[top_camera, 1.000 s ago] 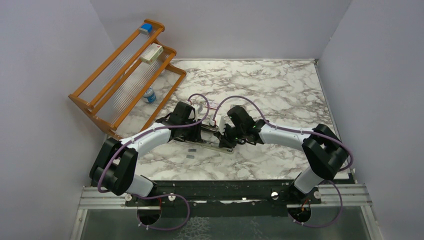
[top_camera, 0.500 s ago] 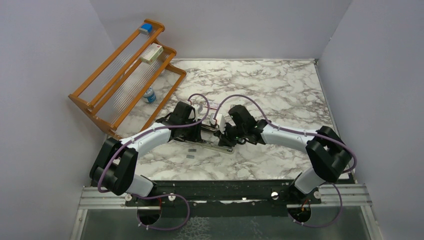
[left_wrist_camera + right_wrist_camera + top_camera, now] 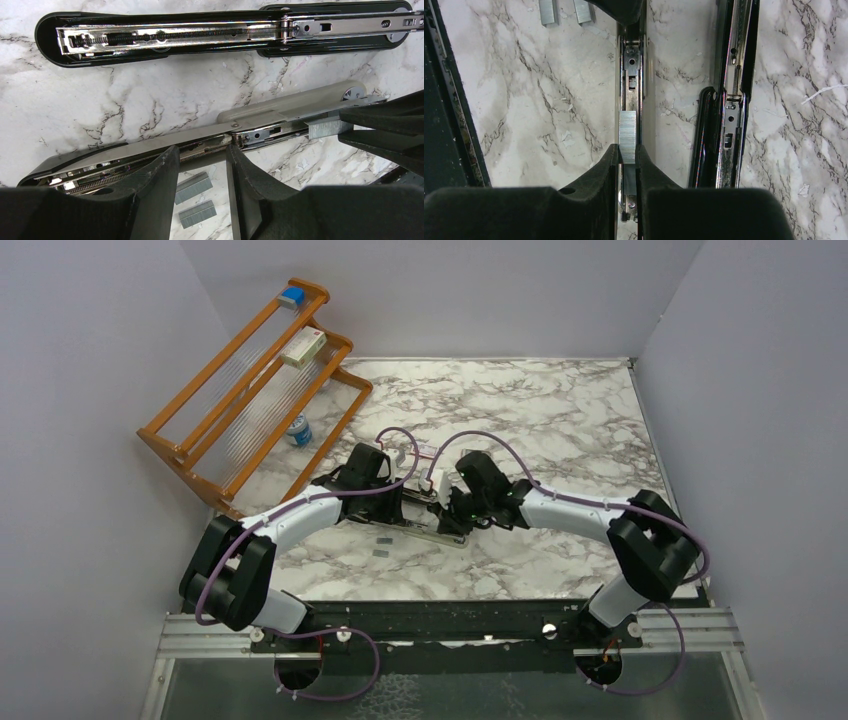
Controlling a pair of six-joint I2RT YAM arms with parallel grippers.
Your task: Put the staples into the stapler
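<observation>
The black stapler lies opened flat with its silver rail up, also at the right of the right wrist view. Beside it lies a light grey-silver stapler-like tool, opened too. My right gripper is shut on a strip of staples, held right over that tool's rail. My left gripper stands open, its fingertips set down on the tool's lower arm, nothing between the jaws. Two loose strips of staples lie on the marble beneath it. In the top view both grippers meet mid-table.
A wooden rack stands at the back left with a white-and-red box, a blue item and a small bottle. A black strip borders the table's near edge. Grey walls close in on three sides.
The right wrist has stayed over the tool with the strip still in its jaws. The left arm has not moved.
</observation>
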